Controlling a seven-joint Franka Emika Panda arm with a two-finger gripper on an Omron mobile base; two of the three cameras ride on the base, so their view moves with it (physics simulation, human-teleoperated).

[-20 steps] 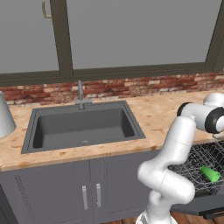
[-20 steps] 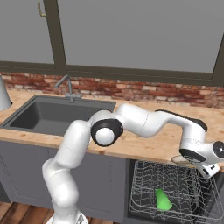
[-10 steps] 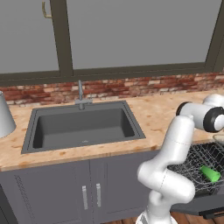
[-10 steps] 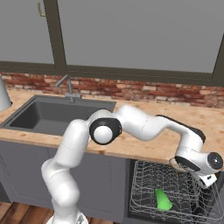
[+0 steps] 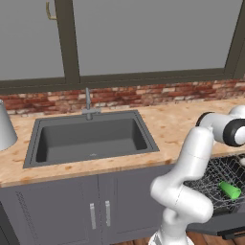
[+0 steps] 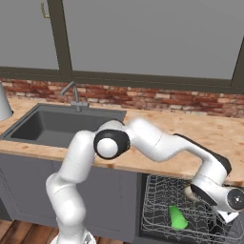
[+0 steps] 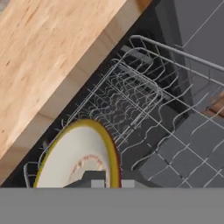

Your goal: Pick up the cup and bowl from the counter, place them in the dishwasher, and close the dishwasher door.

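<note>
the white arm rises from its base in front of the desk, bends at a dark elbow joint level with the desk edge, then reaches forward and down past that edge. the wrist turns downward below the desk front. the hand hangs just under the desk edge, its two dark finger tips drawn together on the bowl.
</note>
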